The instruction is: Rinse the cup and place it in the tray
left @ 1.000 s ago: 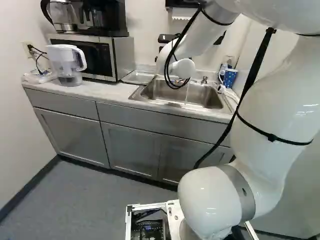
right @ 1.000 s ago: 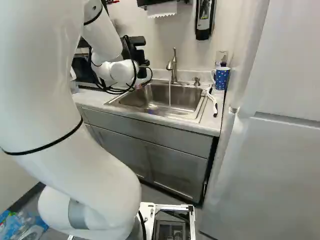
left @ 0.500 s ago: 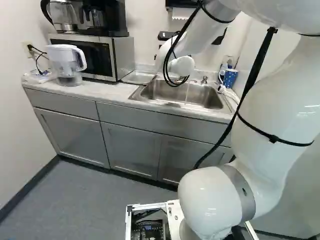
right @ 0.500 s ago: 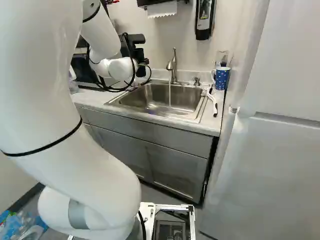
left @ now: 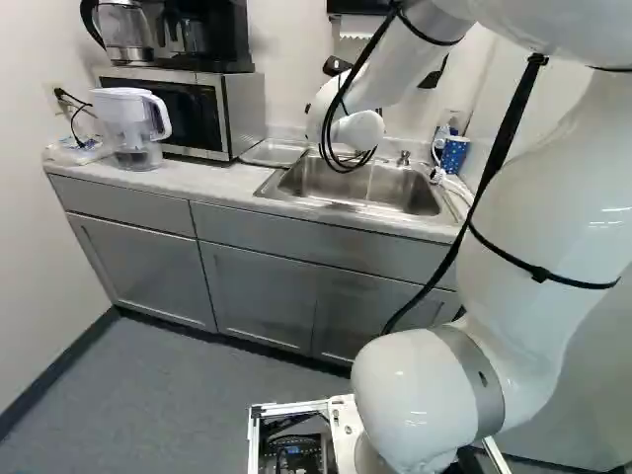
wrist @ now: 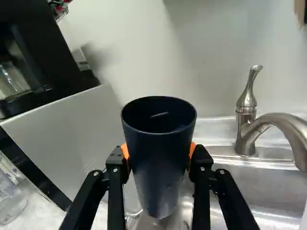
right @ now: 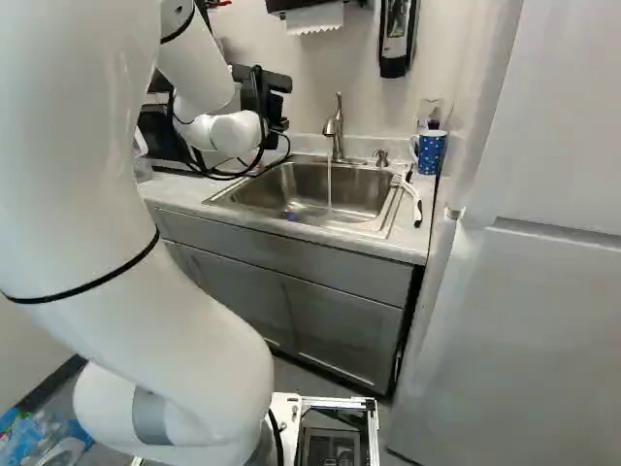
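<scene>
Gripper (right: 275,105) is out at the end of my arm (left: 553,227), over the back of the bench (left: 212,185) near the sink (right: 359,184). In wrist view I've got the dark blue cup (wrist: 158,163) pinched btwn both fingers of the gripper (wrist: 159,154), orange pads (wrist: 193,149) on opposite sides. Cup's wide mouth faces up & partly toward cam, narrow end down; can't tell exact tilt. It's held up in the air, btwn the microwave (left: 188,114) side & the faucet (right: 337,131), not under the spout. Can't see the cup in either base view.

Water (right: 329,184) is running from the faucet into the sink. Metal tray (left: 272,152) sits on the bench btwn microwave & sink, so cup's not in it.

Also on bench: clear/white pitcher (left: 133,123) in front of microwave, at L of left base view; coffee maker (left: 202,35) on top of microwave; blue dotted mug (right: 431,152) by the sink's far R corner, w/ a white-&-black item (right: 417,206) lying near it. Black dispenser (right: 395,39) on wall above.
</scene>
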Available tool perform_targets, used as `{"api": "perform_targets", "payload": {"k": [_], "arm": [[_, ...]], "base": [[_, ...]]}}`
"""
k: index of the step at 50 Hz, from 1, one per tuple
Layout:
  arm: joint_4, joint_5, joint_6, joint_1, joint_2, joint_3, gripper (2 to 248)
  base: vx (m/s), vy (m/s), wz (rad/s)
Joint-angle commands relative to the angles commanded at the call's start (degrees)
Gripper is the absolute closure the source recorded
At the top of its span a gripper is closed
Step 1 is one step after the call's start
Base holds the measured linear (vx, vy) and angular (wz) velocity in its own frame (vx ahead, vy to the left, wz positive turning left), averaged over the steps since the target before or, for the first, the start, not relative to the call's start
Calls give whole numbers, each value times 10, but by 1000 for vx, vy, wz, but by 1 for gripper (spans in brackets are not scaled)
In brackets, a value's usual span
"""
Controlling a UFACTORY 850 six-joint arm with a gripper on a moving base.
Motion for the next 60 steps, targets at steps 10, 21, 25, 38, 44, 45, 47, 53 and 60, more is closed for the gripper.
{"api": "perform_targets", "payload": {"k": [10,21,25,38,44,45,47,53,60], "arm": [[0,0,60,0,0,0,124],[0,0,127,0,0,0,124],[0,0,151,0,0,0,124],[0,0,229,0,0,0,124],[0,0,265,0,0,0,124],[0,0,271,0,0,0,124],[0,0,283,0,0,0,124],[0,0,319,0,0,0,124],[0,0,361,0,0,0,124]], "base": [[0,0,0],[0,0,0],[0,0,0],[0,0,0],[0,0,0],[0,0,0],[0,0,0],[0,0,0],[0,0,0]]}}
